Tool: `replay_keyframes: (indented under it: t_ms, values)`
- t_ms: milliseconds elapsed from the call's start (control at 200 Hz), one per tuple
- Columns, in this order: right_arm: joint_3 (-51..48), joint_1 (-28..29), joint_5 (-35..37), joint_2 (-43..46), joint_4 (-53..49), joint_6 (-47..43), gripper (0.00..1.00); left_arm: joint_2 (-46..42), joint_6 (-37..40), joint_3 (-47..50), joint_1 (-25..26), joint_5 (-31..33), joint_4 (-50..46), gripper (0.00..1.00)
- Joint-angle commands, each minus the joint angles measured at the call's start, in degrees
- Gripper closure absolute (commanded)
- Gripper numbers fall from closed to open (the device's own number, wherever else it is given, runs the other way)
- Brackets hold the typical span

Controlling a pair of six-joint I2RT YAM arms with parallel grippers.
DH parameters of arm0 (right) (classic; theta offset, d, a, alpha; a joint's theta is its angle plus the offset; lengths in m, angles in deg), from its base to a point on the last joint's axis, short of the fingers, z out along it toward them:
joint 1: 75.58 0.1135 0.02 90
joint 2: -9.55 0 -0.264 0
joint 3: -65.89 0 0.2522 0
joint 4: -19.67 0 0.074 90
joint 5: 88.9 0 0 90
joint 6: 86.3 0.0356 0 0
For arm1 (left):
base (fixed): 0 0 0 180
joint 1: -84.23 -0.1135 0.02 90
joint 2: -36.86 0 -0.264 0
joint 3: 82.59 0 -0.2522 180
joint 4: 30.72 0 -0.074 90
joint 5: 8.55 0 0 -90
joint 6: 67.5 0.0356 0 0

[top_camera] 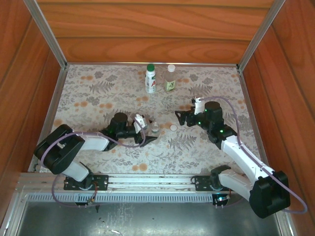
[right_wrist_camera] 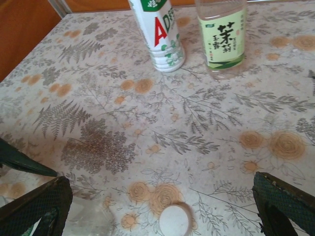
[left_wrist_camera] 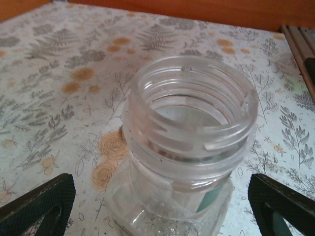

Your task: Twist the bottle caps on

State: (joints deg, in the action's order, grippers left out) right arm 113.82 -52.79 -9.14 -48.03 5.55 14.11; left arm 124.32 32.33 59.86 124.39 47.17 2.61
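A robot test cell: wood-panel walls (top_camera: pixel 147 34), aluminium framing (top_camera: pixel 47 32), a floral-clothed worktop (top_camera: pixel 93 93), left arm (top_camera: pixel 64 147) and right arm (top_camera: pixel 246 162) bolted on.

- We look down on a short clear plastic bottle (left_wrist_camera: pixel 189 123), its threaded mouth uncapped, upright on the fern-and-flower printed tablecloth (left_wrist_camera: pixel 59 73).
- Our left gripper (left_wrist_camera: pixel 162 209) stands spread, dark textured fingers (left_wrist_camera: pixel 42 201) flanking the bottle, apart from it.
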Motion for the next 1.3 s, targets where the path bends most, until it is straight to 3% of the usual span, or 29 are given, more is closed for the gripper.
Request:
replay_keyframes:
  t_ms: [0, 395, 755, 984, 1294]
  values:
    - [-0.3, -0.4, -4.1, -0.7, 2.5, -0.3, 0.0, 1.8, -1.5, 1.7, 0.3, 0.2, 11.2, 0.06]
    - [0.3, -0.4, -4.7, -1.3, 2.1, -0.3, 0.0, 11.2, -3.3, 3.0, 0.4, -0.1, 24.6, 0.1]
    - [0.6, -0.4, -5.0, -2.5, 1.8, -0.2, 0.0, 16.5, -3.4, 0.6, 1.3, -1.6, 27.1, 0.17]
    - [1.1, -0.4, -5.2, -4.3, 1.6, 0.3, 0.0, 18.7, -4.0, -0.7, 1.5, -2.1, 28.5, 0.3]
    - [1.8, -0.3, -5.0, -5.6, 0.9, 0.8, 0.01, 19.5, -3.7, -0.5, 1.4, -2.3, 29.4, 0.36]
